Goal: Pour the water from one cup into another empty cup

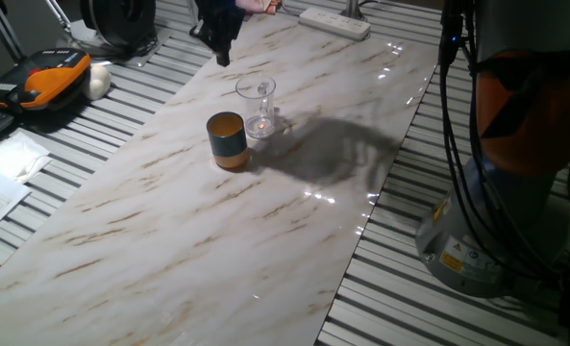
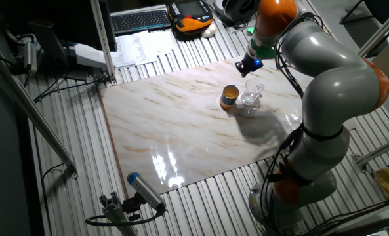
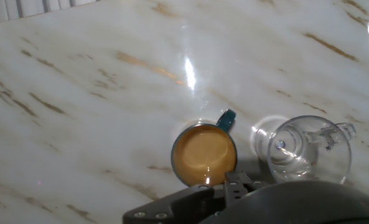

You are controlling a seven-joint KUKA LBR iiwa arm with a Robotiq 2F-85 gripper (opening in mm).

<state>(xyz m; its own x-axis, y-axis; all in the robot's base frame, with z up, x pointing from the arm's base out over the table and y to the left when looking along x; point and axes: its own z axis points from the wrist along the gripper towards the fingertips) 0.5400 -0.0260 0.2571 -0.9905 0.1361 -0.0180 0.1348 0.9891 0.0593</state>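
The clear glass cup [image 1: 258,106] with a small side handle stands upright on the marble table top [image 1: 169,240]. The short blue-grey cup with an orange inside and base stands right next to it, in front and to the left, also upright. In the hand view the orange inside of the cup [image 3: 204,154] and the glass [image 3: 305,149] lie just below me. Any water in the glass is too faint to make out. My gripper [image 1: 223,56] hangs above and behind the glass, apart from both cups. It holds nothing and its fingers look closed together. It also shows in the other fixed view [image 2: 248,65].
A white power strip [image 1: 334,21] lies at the table's far edge. An orange and black device [image 1: 44,79] and papers [image 1: 6,163] lie on the slatted bench to the left. The robot base [image 1: 501,192] and its cables stand to the right.
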